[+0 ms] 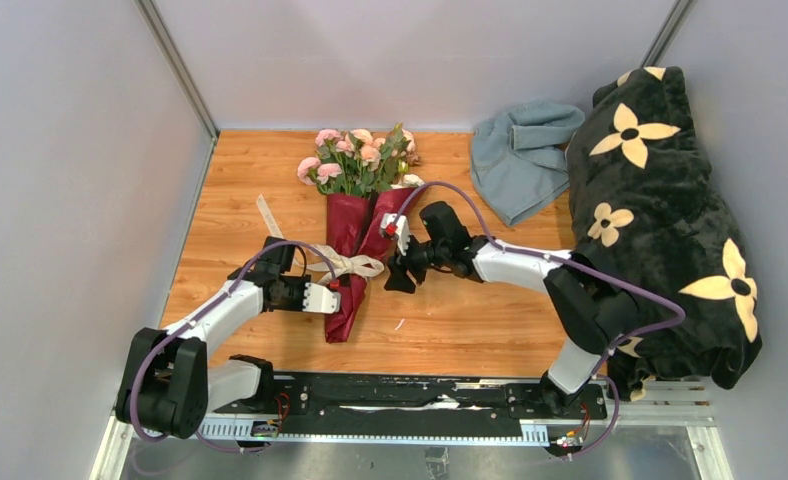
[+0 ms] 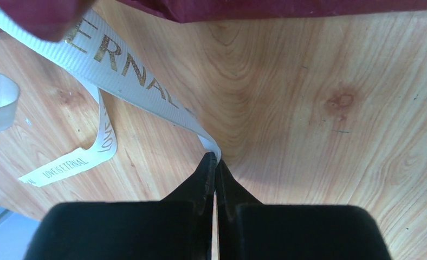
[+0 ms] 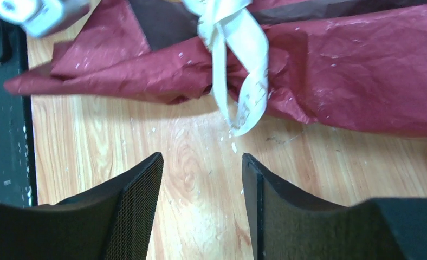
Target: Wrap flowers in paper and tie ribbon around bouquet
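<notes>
Top external: saw the bouquet point(image 1: 355, 240) lying on the table point(image 1: 460, 320), flowers point(image 1: 360, 160) toward the far wall, narrow end toward the arms. Found the left gripper point(image 2: 215, 161) just left of the cone's lower half, pinched tight on a strand of the ribbon point(image 2: 130, 67) tied round the paper point(image 3: 341, 65). Found the right gripper point(image 3: 200, 162) just right of the knot, spread wide, holding nothing, a loop of the ribbon bow just beyond its fingertips.

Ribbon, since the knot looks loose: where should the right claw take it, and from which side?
Grip the ribbon at its bow loop drooping off the paper, near the rounded end. Come from the side of the open right claw, probably low: the loop hangs toward it.
</notes>
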### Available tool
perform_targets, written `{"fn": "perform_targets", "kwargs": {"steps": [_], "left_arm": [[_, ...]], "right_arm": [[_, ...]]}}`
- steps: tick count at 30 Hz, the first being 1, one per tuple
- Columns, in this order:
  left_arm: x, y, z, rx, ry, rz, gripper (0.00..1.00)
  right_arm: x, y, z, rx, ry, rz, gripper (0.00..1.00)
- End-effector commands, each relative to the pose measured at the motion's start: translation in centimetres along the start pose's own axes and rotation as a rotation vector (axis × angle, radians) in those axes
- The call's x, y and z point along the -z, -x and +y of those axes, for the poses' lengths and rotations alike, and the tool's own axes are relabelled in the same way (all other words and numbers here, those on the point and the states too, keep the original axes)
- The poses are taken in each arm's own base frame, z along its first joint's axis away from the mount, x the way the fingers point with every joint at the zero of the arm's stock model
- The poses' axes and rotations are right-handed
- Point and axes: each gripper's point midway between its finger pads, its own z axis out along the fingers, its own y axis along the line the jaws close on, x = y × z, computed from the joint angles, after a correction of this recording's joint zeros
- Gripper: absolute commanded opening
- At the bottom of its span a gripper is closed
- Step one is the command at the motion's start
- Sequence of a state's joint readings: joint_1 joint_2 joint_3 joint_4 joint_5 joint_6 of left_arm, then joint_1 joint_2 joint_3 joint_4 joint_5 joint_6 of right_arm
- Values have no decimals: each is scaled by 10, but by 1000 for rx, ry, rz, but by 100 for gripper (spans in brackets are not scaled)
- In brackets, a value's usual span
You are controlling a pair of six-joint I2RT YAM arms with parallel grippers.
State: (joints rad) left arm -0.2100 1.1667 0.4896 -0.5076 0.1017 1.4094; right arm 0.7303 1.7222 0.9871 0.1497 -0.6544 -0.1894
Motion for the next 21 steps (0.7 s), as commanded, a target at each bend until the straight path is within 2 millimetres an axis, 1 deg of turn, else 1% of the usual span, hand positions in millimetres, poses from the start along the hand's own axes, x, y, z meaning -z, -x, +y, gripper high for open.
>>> {"fn": "perform_targets", "kwargs": {"steps": [1, 3, 5, 11, 14, 18, 21], "left_arm": [[-5, 1, -3, -42, -9, -13, 0], [-5, 1, -3, -51, -10, -14, 0], [-5, 0, -3, -57, -9, -12, 0], [-7, -3, -8, -89, -15, 2, 0], [-10, -3, -11, -102, -18, 0, 0], [-11, -2, -9, -97, -13, -6, 0], [-11, -2, -11, -97, -15, -7, 0]], "right_arm": [[16, 32, 8, 329, 5, -139, 64], [12, 43, 4, 404, 4, -175, 67], [4, 47, 0, 436, 29, -175, 68], [-17, 35, -14, 455, -2, -124, 69], [-27, 36, -13, 480, 20, -110, 67], [-42, 23, -10, 489, 42, -42, 61], [-49, 18, -16, 478, 20, -21, 60]]}}
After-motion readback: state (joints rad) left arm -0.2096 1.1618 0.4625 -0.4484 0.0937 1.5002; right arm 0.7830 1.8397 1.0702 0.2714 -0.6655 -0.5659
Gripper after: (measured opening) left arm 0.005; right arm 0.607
